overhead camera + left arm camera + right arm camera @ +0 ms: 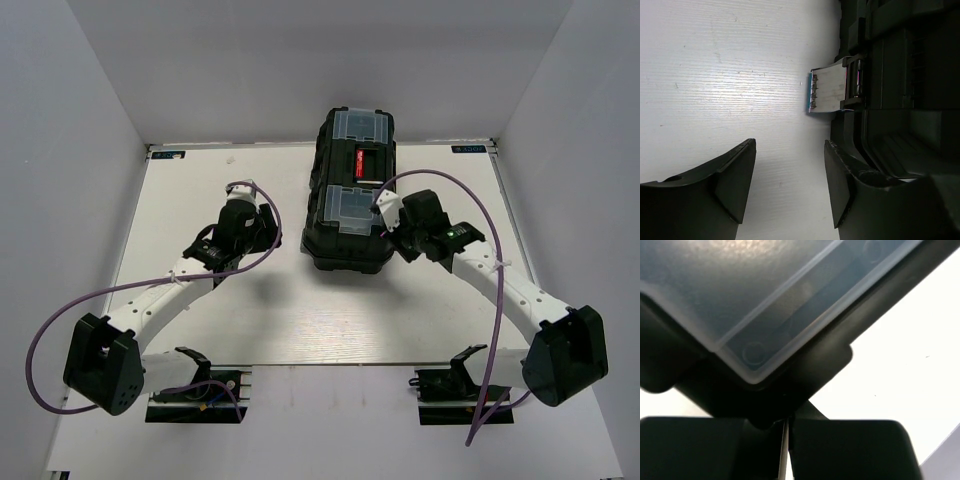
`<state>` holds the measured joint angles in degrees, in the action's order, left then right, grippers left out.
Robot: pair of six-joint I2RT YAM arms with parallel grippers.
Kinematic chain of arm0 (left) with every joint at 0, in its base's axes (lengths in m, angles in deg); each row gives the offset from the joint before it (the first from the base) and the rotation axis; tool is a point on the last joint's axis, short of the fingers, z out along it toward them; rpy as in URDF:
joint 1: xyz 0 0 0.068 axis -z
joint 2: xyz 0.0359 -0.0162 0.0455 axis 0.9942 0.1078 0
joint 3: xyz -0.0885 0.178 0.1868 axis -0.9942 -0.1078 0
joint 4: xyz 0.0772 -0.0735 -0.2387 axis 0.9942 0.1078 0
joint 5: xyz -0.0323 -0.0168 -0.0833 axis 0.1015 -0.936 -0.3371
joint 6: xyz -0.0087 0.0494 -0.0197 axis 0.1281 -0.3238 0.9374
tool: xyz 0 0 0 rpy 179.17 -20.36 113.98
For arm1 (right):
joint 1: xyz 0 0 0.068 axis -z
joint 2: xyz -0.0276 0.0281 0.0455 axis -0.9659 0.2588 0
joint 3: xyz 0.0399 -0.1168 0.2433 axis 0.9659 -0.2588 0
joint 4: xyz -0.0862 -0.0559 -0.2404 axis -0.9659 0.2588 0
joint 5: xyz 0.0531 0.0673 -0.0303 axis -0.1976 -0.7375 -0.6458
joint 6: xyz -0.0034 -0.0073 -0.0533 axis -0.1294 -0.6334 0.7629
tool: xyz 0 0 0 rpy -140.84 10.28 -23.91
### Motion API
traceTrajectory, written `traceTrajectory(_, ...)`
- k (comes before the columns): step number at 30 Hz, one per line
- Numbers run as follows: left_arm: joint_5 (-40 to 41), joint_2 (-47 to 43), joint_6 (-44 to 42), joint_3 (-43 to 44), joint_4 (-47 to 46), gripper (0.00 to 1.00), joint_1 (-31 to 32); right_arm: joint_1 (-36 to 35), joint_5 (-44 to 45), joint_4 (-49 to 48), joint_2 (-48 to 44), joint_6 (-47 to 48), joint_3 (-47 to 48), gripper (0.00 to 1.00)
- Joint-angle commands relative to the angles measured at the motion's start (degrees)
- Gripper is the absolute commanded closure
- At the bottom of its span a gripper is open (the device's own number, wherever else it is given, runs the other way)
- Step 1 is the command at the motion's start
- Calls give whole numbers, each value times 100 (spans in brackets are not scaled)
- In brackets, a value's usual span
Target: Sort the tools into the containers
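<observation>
While the left hand [790, 149] gapes beside the toolbox [900, 75], the right hand [786, 426] hovers clenched.

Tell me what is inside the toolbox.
The toolbox lid is down, so its inside is hidden. On top show only two clear pocket lids and a red-marked handle; the pockets' contents cannot be made out.

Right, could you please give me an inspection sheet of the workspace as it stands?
Surface: white table, lightly scuffed.
Job's things: black toolbox lid closed, clear pockets on top, red mark on its handle, metal latch on its side; tools: nothing seen.
Clutter: nothing seen.
Grippers: left gripper open, empty, facing the latch; right gripper shut at the toolbox's near right corner, contact unclear.
Cables: left purple cable and right purple cable in loose loops.
Surroundings: white walls.
</observation>
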<state>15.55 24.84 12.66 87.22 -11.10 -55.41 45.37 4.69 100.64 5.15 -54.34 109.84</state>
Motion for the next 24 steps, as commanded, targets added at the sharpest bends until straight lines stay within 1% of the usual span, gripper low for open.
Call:
traceTrajectory(1, -66, -124, 14, 21, -93, 33, -19, 18, 246, -241, -165, -99, 125, 100)
traceTrajectory(5, -171, -124, 14, 22, -145, 33, -19, 71, -35, -100, -209, -90, 160, 100)
traceTrajectory(7, -364, -124, -38, 22, -285, 33, -19, 80, 105, -100, -209, -125, 151, 100)
traceTrajectory(11, -873, 24, -117, 101, -681, 34, -19, 159, 684, -30, -305, -152, 335, 100)
traceTrajectory(16, -1497, 743, -232, 522, -936, 37, 95, 352, 1704, -82, -613, -73, 380, 100)
traceTrajectory(18, -1586, 938, -232, 601, -989, 37, 95, 449, 2099, -135, -762, -55, 336, 100)
traceTrajectory(24, -2438, 1439, -232, 777, -1341, 40, 156, 748, 2268, -320, -930, -169, 248, 100)
